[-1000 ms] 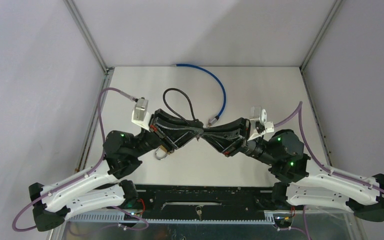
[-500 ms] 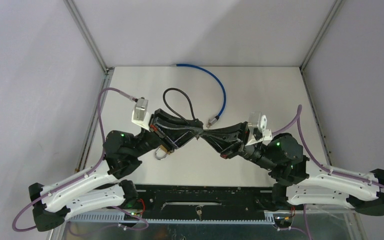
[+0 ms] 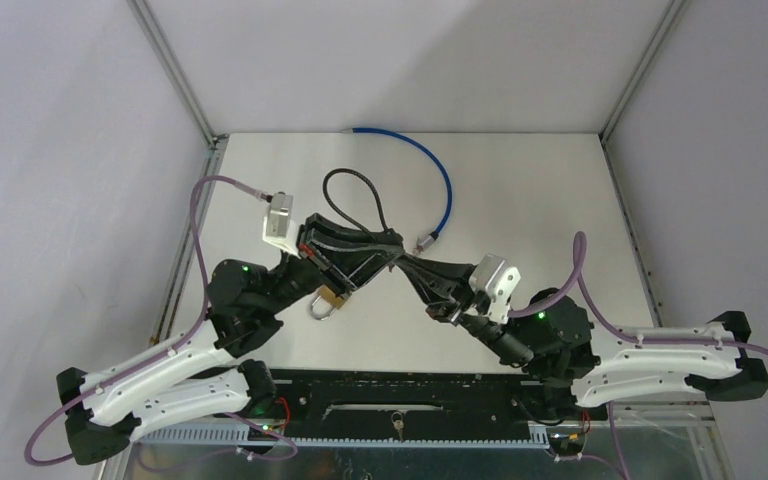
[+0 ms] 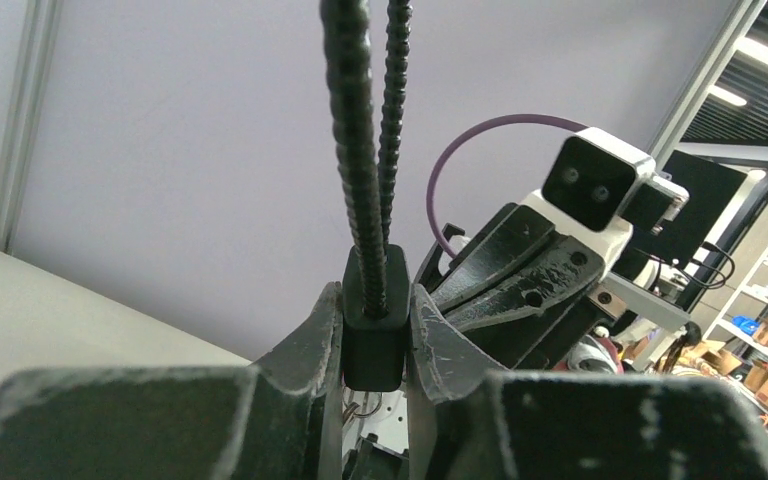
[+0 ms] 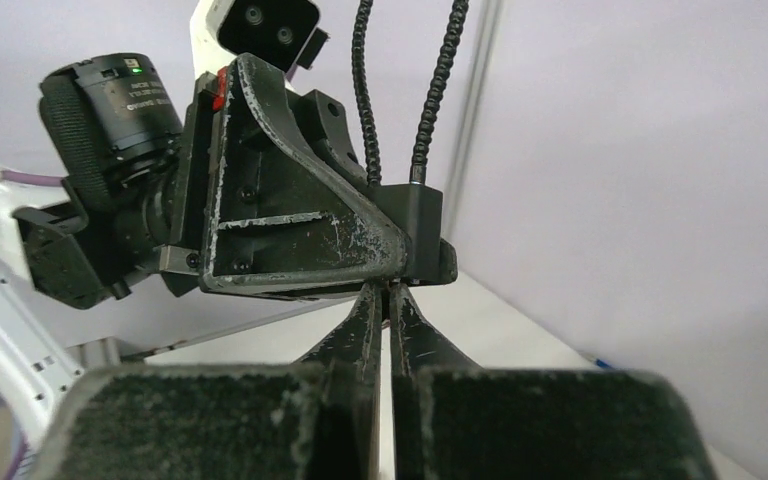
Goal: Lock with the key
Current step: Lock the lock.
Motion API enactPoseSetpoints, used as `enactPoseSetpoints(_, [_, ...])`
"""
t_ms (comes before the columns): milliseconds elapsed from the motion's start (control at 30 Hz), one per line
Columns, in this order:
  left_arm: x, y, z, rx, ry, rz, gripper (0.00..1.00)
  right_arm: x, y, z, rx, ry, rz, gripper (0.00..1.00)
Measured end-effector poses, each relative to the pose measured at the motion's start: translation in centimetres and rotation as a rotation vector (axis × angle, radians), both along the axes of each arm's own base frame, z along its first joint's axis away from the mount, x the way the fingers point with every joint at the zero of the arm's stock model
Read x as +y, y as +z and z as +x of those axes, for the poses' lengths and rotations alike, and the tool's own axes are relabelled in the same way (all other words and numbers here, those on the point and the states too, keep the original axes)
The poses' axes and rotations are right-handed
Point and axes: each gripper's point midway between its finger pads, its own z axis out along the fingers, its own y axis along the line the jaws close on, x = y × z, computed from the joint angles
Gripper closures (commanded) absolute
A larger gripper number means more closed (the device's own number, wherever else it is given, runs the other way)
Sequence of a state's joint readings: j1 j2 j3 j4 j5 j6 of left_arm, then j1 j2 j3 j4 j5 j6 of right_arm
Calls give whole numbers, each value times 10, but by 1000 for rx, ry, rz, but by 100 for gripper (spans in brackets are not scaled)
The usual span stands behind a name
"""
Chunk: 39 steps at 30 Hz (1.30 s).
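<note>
Clamping the black cable lock body (image 4: pixel 373 335), left fingers (image 4: pixel 310 345); right fingers (image 5: pixel 360 330) pressed together, tips against it.

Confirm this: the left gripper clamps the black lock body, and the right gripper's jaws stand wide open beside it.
The right gripper is shut, its tips pressed together at the lock body, as the right wrist view shows. The left gripper does clamp it.
</note>
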<state>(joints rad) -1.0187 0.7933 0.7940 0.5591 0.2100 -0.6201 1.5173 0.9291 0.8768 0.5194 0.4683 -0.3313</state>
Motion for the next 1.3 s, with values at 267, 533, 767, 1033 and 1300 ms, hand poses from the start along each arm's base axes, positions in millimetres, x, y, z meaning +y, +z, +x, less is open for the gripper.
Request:
enactPoseSetpoints(267, [1,1,4,10,19,-6,100,-2,3,4,-60,-87,-23,98])
enactPoseSetpoints(533, [1,-1,5,16,23,-1,100,-6,3,5,-46,-93,-18,73])
enactPoseSetpoints(767, [0,-4,3,23,15,13,100,-20,-2,4,-21,-60,31,68])
enactPoseSetpoints(1033, [6,1,-1,12,14,-3,100,-40,6,13,56,-12,152,53])
enactPoseSetpoints(1300, [1,-3,0,16,7,10,100,-38,12,6,105,124,208,53])
